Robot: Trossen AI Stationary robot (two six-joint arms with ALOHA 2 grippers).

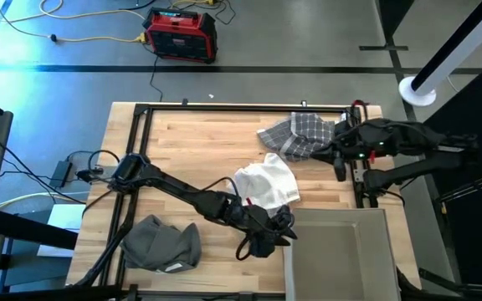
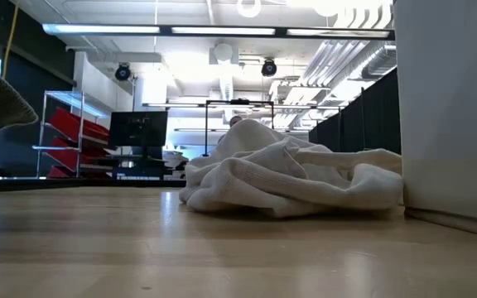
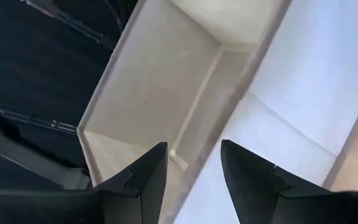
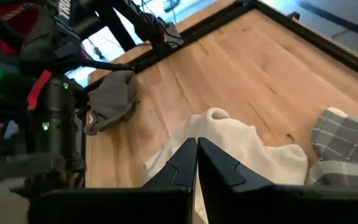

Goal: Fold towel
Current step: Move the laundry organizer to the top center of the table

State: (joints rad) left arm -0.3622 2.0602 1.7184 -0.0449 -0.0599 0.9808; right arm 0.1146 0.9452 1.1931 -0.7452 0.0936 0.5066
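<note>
White towel (image 1: 266, 184) crumpled just behind left gripper (image 1: 284, 227) (fingers apart, empty), right gripper (image 1: 339, 159) closed.

I see open counter (image 1: 207, 142) across the far left and middle, with only the plaid cloth lying between the black frame rail and the white towel (image 1: 268, 184). My left arm stretches diagonally over the near middle, its end effector (image 1: 276, 235) hanging with fingers apart at the bin (image 1: 341, 251) edge, so that lane is blocked between the grey cloth (image 1: 162, 243) and the bin. The plaid cloth (image 1: 298, 134) and the right end effector (image 1: 339, 153), fingers together, crowd the far right corner.
</note>
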